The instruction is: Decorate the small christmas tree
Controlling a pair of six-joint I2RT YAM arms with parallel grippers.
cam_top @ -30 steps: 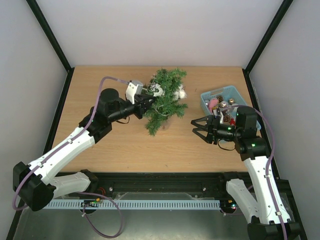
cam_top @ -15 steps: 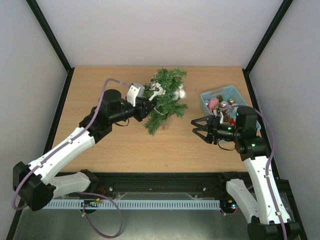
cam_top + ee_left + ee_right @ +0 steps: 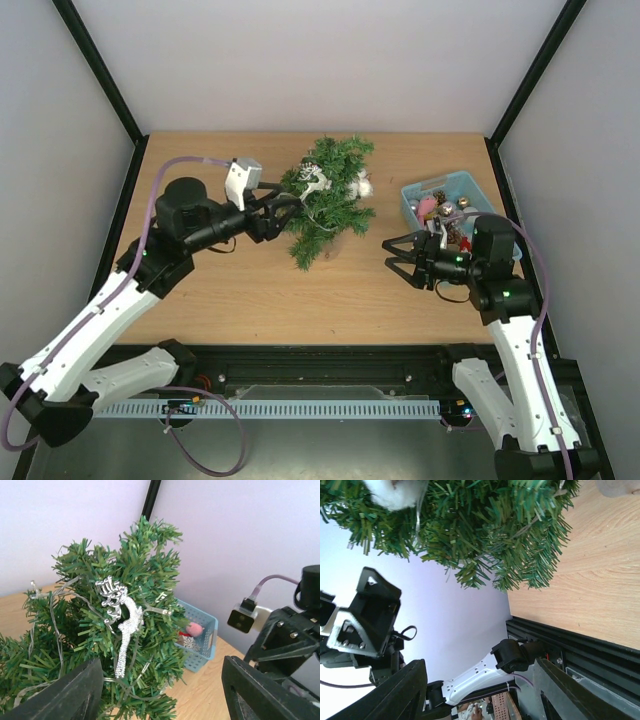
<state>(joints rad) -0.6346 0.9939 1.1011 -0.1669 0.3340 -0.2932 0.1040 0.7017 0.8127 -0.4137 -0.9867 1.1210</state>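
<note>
The small christmas tree (image 3: 328, 200) stands at the middle of the table (image 3: 250, 290), towards the far edge. Its base is almost wholly hidden under the branches in the overhead view, so whether it stands upright or leans cannot be determined.

Left side: the left gripper (image 3: 288, 210) is level with the tree's left flank, jaws apart and nothing between them. Its fingertips are at the outermost needles; whether they touch cannot be made out. In the left wrist view both fingers (image 3: 60, 692) are cut off by the bottom edge.

On the tree: a silver reindeer ornament (image 3: 122, 622) hangs among the upper left branches, and a thin pale wire (image 3: 55, 645) loops through the needles. A white fluffy ball (image 3: 364, 186) sits on the right side; the right wrist view cuts it off at the top edge.

Right side: the right gripper (image 3: 390, 257) hangs over bare table, right of the tree and clear of it, jaws apart and empty.

Far right: a light-blue basket (image 3: 412, 194) of ornaments sits near the table's right edge, partly covered by the right arm. Its contents include a pink item (image 3: 427, 207) and silver and gold baubles.
</note>
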